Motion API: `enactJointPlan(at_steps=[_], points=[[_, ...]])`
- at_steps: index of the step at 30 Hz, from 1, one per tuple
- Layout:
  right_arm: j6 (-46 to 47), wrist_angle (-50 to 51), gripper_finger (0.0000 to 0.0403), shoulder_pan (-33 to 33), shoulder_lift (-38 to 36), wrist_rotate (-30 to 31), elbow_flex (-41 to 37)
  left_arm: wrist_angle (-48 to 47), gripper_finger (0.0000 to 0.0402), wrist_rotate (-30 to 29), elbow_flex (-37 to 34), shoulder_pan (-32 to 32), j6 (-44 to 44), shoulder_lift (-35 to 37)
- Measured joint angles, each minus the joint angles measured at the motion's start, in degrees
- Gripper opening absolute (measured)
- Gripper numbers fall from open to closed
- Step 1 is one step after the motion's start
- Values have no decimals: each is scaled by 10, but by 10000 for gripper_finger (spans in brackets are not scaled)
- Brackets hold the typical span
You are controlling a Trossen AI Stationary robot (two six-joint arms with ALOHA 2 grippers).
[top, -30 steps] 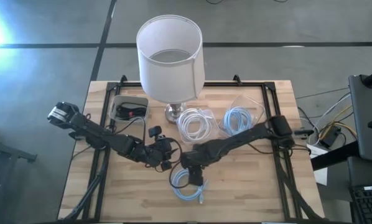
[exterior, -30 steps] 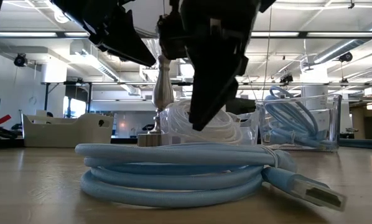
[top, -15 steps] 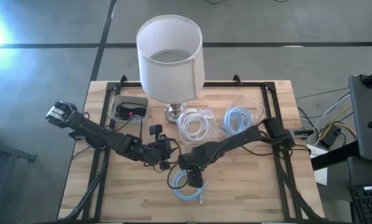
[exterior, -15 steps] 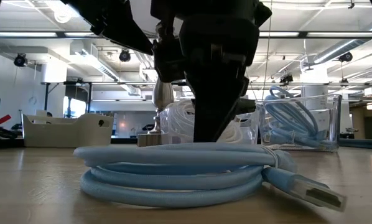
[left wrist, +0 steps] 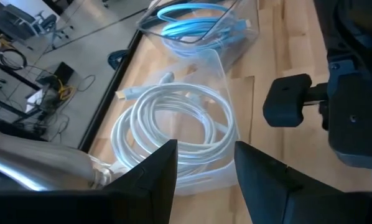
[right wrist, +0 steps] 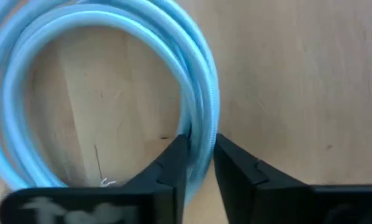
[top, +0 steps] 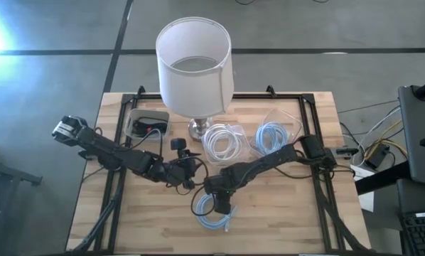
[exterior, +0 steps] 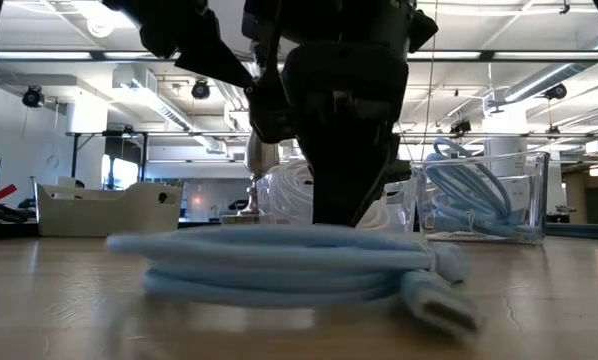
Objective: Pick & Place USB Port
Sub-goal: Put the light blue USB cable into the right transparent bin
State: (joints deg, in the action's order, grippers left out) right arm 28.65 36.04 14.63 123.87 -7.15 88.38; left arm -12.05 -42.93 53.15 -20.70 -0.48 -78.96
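Right gripper pinching the coiled cable.
The light-blue USB cable lay on the desk, well in front of the lamp; fingers straddled its strands, nearly clamped. Squeeze all loops before lifting. Left gripper hung parted, empty, nearer the lamp.

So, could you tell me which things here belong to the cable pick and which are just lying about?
Job:
- loose coiled blue cable
- right gripper, closing on its strands
- left gripper, open nearby

Lying about:
- lamp
- clear bins with the white coil and blue coil
- grey tray
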Motion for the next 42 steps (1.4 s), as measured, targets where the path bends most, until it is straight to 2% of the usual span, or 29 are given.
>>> enactJointPlan(at_steps=[5,19,25,30,36,42], points=[[16,1,19,0,-1,0,0,0,163,-1,0,4,19,0],[24,82,16,3,-51,4,-2,0,163,-7,0,6,23,0],[39,141,16,16,-97,55,-2,0,163,-7,0,7,23,0],[64,198,16,32,-156,137,-10,0,163,-7,0,8,23,0],[151,283,17,45,-230,253,-34,0,163,-7,0,8,22,0],[178,306,17,45,-310,271,-104,0,163,-7,0,8,22,0]])
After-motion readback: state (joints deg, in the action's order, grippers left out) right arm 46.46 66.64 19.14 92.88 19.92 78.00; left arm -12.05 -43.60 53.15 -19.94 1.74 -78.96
